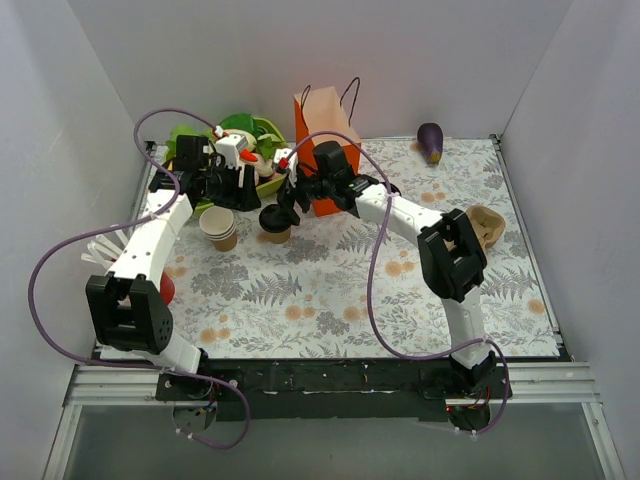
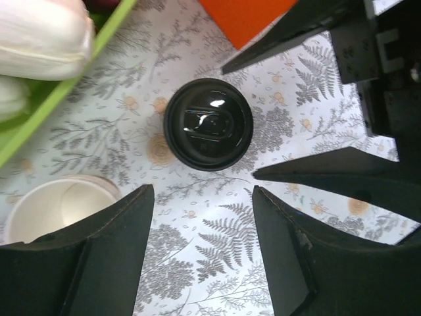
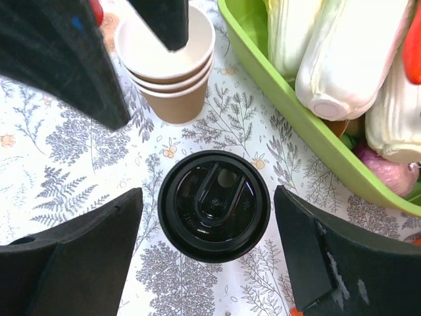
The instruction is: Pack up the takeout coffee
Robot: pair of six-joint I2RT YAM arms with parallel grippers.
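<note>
A kraft cup with a black lid (image 1: 275, 222) stands on the patterned table in front of the orange paper bag (image 1: 325, 128). My right gripper (image 1: 284, 206) is open above it; in the right wrist view the lid (image 3: 214, 205) lies between the two spread fingers (image 3: 85, 243), untouched. My left gripper (image 1: 243, 198) is open and empty just left of it; in the left wrist view the lid (image 2: 208, 124) lies beyond my fingertips (image 2: 125, 224). A stack of open lidless cups (image 1: 220, 228) stands to the left, also in the right wrist view (image 3: 170, 66).
A green tray (image 1: 262, 128) of toy food sits behind the left gripper, its rim near the cup (image 3: 309, 122). A purple eggplant (image 1: 431, 141) lies at the back right. A brown moulded piece (image 1: 487, 226) lies right. A red object (image 1: 166, 290) lies by the left arm.
</note>
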